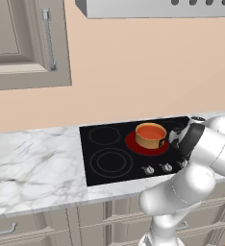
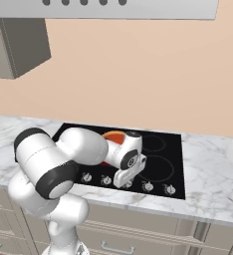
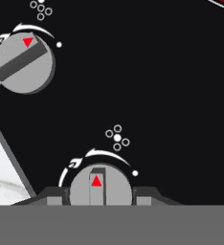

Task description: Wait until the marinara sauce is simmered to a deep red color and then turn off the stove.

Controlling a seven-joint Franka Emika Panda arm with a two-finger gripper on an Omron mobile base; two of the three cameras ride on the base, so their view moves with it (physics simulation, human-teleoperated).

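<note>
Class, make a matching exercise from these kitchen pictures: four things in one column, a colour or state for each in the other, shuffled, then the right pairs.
Things:
1. sauce
2. burner under the pot
3. claw
4. counter

States:
A. white marble
B. shut on a knob
C. glowing red
D. orange-red, fills the pot

Pairs: 1-D, 2-C, 3-B, 4-A
</note>
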